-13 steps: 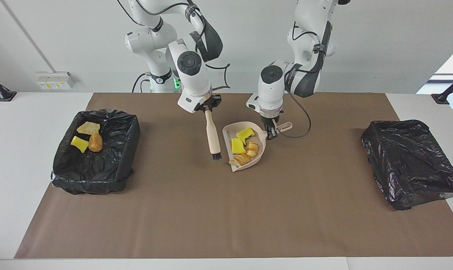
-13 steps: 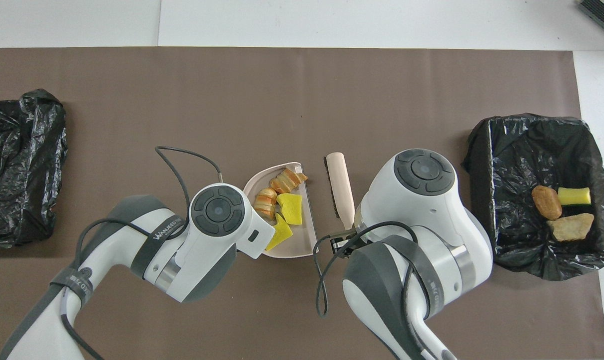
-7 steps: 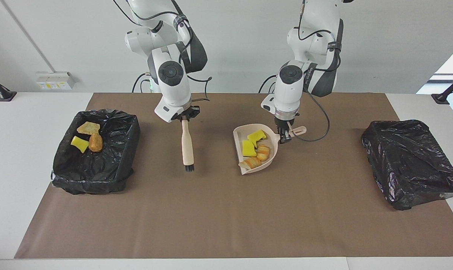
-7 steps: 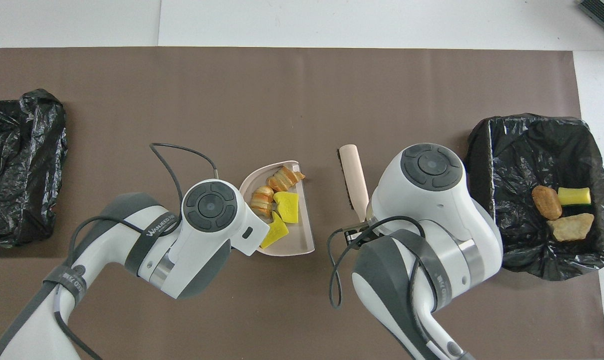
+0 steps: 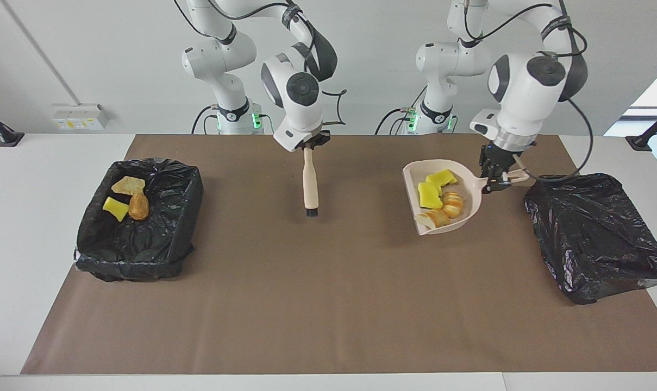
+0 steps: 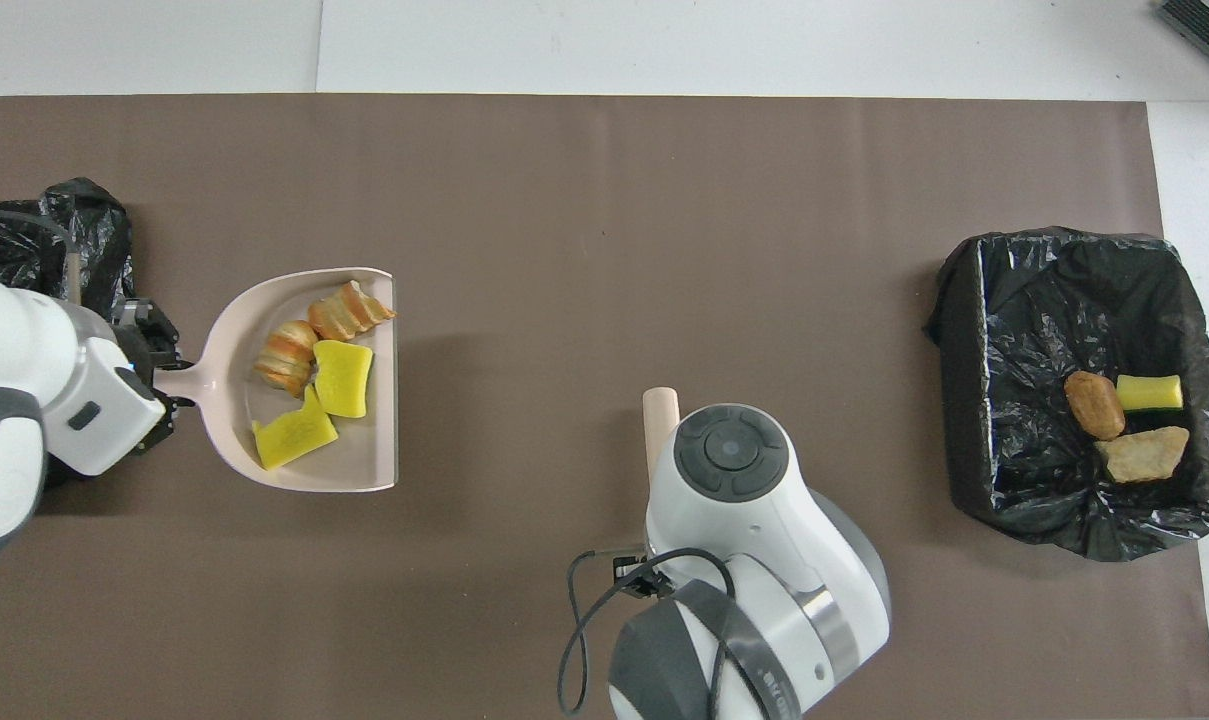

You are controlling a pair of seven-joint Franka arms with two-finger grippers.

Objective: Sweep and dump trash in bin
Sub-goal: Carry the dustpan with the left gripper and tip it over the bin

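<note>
Beside the black bin (image 5: 597, 233) at its end of the table, the left gripper (image 5: 494, 176) is gripping the dustpan (image 5: 442, 198) of trash (image 5: 437, 195), needing a level carry, while the right gripper (image 5: 308, 145) is clamping the brush (image 5: 310, 184).

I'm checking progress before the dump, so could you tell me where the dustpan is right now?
The left gripper holds the dustpan by its handle, up over the mat beside the black bin at the left arm's end.
</note>
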